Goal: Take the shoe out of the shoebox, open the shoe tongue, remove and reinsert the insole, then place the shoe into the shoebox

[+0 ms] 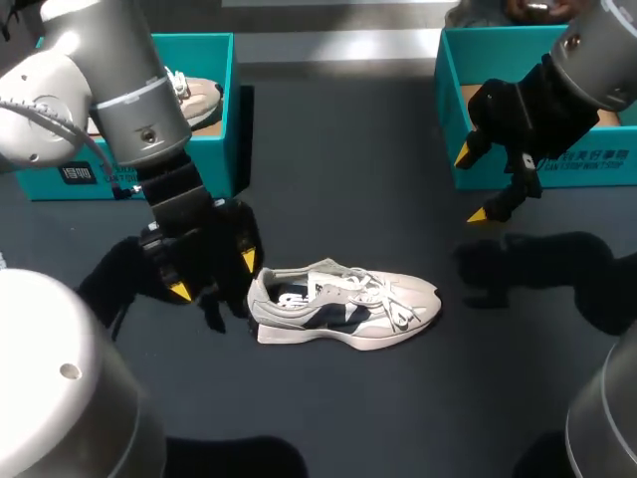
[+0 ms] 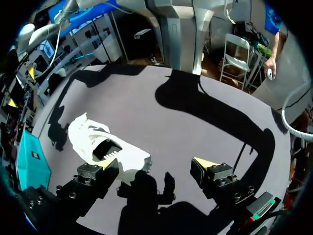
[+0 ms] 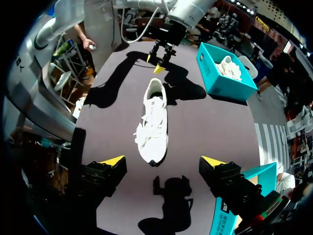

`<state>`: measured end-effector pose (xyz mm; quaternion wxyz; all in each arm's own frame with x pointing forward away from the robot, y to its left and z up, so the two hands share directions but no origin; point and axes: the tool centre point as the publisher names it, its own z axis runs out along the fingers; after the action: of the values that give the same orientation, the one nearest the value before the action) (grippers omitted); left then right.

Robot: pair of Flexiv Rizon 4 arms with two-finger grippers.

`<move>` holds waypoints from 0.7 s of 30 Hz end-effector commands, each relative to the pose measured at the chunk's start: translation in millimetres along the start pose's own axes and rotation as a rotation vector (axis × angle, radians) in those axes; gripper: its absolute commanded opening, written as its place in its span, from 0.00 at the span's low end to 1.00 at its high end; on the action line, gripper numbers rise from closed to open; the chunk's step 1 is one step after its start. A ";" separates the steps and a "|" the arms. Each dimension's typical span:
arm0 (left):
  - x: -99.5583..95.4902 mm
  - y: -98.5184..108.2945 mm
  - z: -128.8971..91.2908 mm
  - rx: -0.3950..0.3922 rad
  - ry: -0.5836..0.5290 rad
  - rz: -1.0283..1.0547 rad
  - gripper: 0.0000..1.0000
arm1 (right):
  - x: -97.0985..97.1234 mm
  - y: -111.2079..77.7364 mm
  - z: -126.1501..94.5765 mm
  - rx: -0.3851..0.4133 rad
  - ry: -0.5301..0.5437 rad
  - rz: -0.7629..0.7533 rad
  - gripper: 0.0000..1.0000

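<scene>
Our left hand (image 1: 214,276) hovers open just behind the shoe's (image 1: 343,304) heel on the surface (image 1: 348,179); our right hand (image 1: 471,185) hangs open beside a box (image 1: 567,171).

**Hard light from above, black shadows**

Strong light falls from overhead onto the dark table (image 1: 328,149). The left arm (image 1: 109,80) throws a hard-edged black shadow beside the heel of the shoe (image 1: 343,307). The right arm (image 1: 597,60) throws another past the toe. In the left wrist view the shoe's white upper glares, its detail washed out.
</scene>
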<state>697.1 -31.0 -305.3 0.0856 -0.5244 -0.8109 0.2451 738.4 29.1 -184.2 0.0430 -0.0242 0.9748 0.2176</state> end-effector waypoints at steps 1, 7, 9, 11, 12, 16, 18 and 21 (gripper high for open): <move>13.7 9.9 3.0 0.208 -0.176 -0.227 1.00 | -1.0 0.9 1.0 0.003 0.002 0.001 1.00; 27.1 10.5 -9.1 0.285 -0.395 -0.420 1.00 | -1.0 0.9 1.0 0.003 0.002 0.001 1.00; 30.7 9.1 -10.2 0.323 -0.442 -0.451 1.00 | -1.0 0.9 1.0 0.003 0.002 0.001 1.00; 35.6 10.2 -11.1 0.361 -0.492 -0.473 1.00 | -1.0 0.9 1.0 0.003 0.002 0.001 1.00; 38.2 10.3 -11.6 0.377 -0.517 -0.490 1.00 | -1.0 0.9 1.0 0.003 0.002 0.001 1.00; 48.6 10.5 -9.4 0.437 -0.620 -0.547 1.00 | -1.0 0.9 1.0 0.003 0.002 0.001 1.00; 54.8 11.8 -6.4 0.488 -0.661 -0.575 1.00 | -1.0 0.9 1.0 0.003 0.002 0.001 1.00; 54.8 11.8 -6.4 0.488 -0.661 -0.575 1.00 | -1.0 0.9 1.0 0.003 0.002 0.001 1.00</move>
<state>689.5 19.3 -304.9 0.1113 -0.2739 -0.8461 0.4435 738.3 29.1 -184.2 0.0430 -0.0243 0.9748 0.2175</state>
